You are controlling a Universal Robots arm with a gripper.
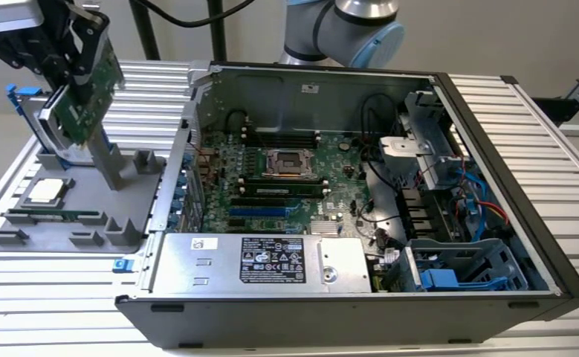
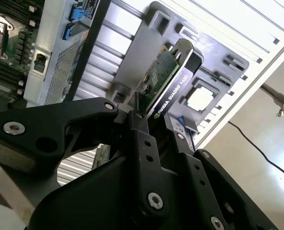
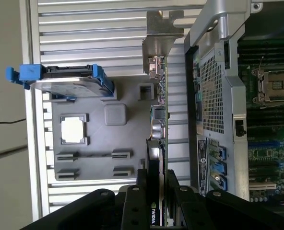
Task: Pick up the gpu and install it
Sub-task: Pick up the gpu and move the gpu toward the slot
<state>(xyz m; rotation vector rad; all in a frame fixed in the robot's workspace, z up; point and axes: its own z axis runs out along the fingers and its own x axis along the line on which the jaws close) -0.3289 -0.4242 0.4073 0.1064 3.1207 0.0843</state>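
Item: gpu [image 1: 86, 97], green card held in the gripper [image 2: 151, 120], whose black fingers [image 2: 138, 125] are clamped on the card's two faces. In the exterior view it hangs tilted over the tray [image 1: 12, 242] at that view's left, outside the case [image 1: 369, 327], bracket [image 3: 161, 33] end away from the gripper.

Surroundings: the case wall [image 1: 183, 149] stands between the card and the motherboard [image 1: 269, 201]. A hard drive [image 3: 70, 81] in a blue frame stands on the tray just beside the card (contact between card and tray posts cannot be told).

Containers:
- Tray, grey, moulded: holds the hard drive, a CPU [image 3: 74, 129] in its square pocket, and a memory stick [image 3: 91, 155] in a narrow slot.
- Case, open on its side: holds the motherboard with an open socket [image 1: 291, 160], a silver power supply [image 1: 259, 260] along the near edge, a blue caddy [image 1: 446, 279] and loose cables [image 1: 482, 201] towards the exterior view's right.
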